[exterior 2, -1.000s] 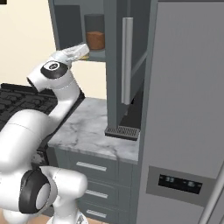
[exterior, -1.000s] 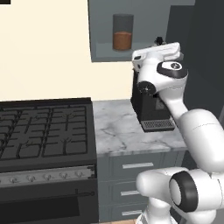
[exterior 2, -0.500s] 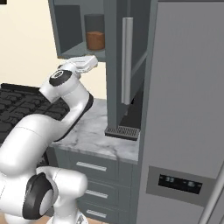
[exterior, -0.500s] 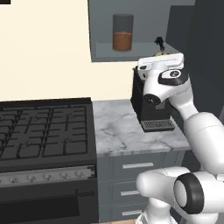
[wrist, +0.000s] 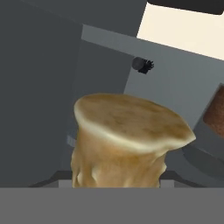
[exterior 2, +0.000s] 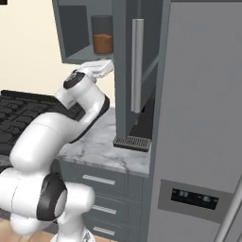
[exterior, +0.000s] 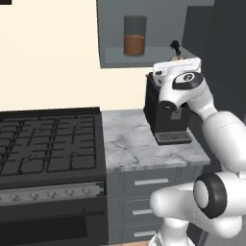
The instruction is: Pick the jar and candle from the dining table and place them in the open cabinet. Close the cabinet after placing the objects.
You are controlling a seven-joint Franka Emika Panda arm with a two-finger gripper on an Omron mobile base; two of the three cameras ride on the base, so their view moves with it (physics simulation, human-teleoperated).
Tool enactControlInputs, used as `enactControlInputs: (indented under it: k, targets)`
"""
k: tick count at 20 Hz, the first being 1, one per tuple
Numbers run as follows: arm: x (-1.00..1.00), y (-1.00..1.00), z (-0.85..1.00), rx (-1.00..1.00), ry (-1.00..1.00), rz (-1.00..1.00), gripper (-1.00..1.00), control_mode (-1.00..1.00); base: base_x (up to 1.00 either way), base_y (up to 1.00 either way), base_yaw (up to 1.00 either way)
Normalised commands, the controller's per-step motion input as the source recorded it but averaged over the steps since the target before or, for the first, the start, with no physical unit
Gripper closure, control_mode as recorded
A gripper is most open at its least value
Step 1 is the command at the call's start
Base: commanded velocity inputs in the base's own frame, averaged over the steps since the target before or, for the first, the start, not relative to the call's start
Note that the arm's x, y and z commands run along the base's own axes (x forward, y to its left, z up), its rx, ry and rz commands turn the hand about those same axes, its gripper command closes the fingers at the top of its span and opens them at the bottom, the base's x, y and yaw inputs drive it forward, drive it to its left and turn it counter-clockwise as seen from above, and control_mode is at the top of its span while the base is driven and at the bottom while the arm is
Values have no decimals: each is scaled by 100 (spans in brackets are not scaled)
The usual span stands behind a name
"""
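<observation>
Candle (wrist: pixel 129 140): tan-golden stub, seen close up in the hand view and rising from between the gripper's fingers; judged to be carried. In the left base view a small dark-topped piece (exterior: pixel 175 48) stood above the hand at the cabinet's right front corner.
Gripper (exterior: pixel 178 59): closed around the candle, jaws part-way apart with the stub between them; fingertips themselves hidden behind it.
Jar (exterior: pixel 135 36): upright on the cabinet shelf, reddish-brown fill in its lower half, left of the hand and apart from it.
Cabinet (exterior 2: pixel 75 33): open, lighter grey inside; a small dark object on the shelf to the right of the jar.
Cabinet door (exterior 2: pixel 137 61): swung out, standing edge-on just right of the hand in the right base view.
Risk, jar: judged that a set-down drifting left could knock the jar over or push it along the shelf.
Risk, shelf lip: judged that a release too near the front edge could let the small stub roll off onto the counter (exterior: pixel 139 144).
Risk, door: wrist sat near the door; a swing right could strike it.
Room: open shelf between jar and small dark object; coffee machine (exterior: pixel 166 120) below limited any drop of the arm.
</observation>
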Motion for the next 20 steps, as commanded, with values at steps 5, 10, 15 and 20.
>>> enactControlInputs:
  k: [5, 10, 15, 20]
  targets:
    - [36, -2, -10, 0, 0, 0, 100, -100, 0, 0, 0]
    - [30, 0, -30, 0, 0, 0, 100, -100, 0, 0, 0]
    - [14, -1, -4, 4, 2, 0, 100, -100, 0, 0, 0]
    - [19, -1, 0, 8, 8, 0, 100, -100, 0, 0, 0]
